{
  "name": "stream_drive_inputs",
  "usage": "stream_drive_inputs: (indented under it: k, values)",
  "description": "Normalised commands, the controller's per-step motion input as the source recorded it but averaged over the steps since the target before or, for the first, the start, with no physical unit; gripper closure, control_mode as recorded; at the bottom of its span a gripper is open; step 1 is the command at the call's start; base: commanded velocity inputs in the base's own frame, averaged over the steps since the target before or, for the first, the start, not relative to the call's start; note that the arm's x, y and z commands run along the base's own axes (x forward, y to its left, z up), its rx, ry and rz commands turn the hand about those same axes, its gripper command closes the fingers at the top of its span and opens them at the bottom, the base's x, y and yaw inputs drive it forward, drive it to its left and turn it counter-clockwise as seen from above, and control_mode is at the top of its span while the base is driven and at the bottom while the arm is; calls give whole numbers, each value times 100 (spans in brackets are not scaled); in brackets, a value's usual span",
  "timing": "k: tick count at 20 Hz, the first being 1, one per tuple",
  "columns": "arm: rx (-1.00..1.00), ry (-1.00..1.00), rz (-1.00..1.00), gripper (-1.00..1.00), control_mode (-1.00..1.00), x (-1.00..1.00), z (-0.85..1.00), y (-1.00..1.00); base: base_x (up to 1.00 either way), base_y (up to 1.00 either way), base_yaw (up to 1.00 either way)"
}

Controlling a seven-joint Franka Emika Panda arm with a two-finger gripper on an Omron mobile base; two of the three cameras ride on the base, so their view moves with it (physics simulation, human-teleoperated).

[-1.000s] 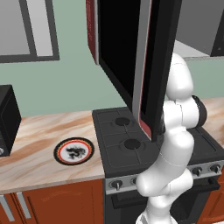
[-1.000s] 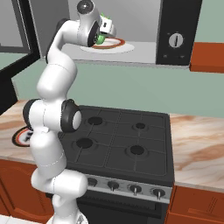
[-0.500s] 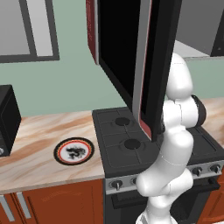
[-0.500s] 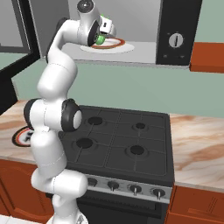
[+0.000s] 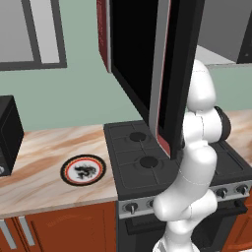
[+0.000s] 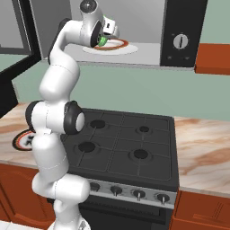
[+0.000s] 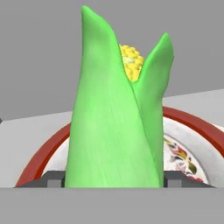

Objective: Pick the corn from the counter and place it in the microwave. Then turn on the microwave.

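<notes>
Sitting at the left on the table (image 5: 44, 182) is a round plate (image 5: 82, 170) with a red-and-black rim, bare but for its printed middle. Beside it stands the black gas stove (image 6: 126, 148). Above, the microwave (image 6: 179, 31) has its door (image 5: 147, 64) swung wide, and a second red-rimmed plate (image 6: 117, 44) lies inside its cavity. Over that plate the hand (image 6: 105, 38) is closed on the corn (image 7: 116, 127), green husk upright between the fingertips (image 7: 51, 179), yellow kernels showing at the tip.
</notes>
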Motion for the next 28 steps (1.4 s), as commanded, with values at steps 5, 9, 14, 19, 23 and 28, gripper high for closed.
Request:
stream_drive_inputs:
  k: [5,9,14,19,23,28]
  values:
    - [0,1,0,-100,-100,0,0,0,0,0,0]
    - [0,0,0,-100,-100,0,0,0,0,0,0]
    - [0,0,0,-100,-100,0,0,0,0,0,0]
    - [0,0,0,-100,-100,-3,0,0,0,0,0]
    - [-1,-6,0,-100,-100,-33,-3,0,0,0,0]
    - [-5,-20,0,-100,-100,-39,-10,0,0,0,0]
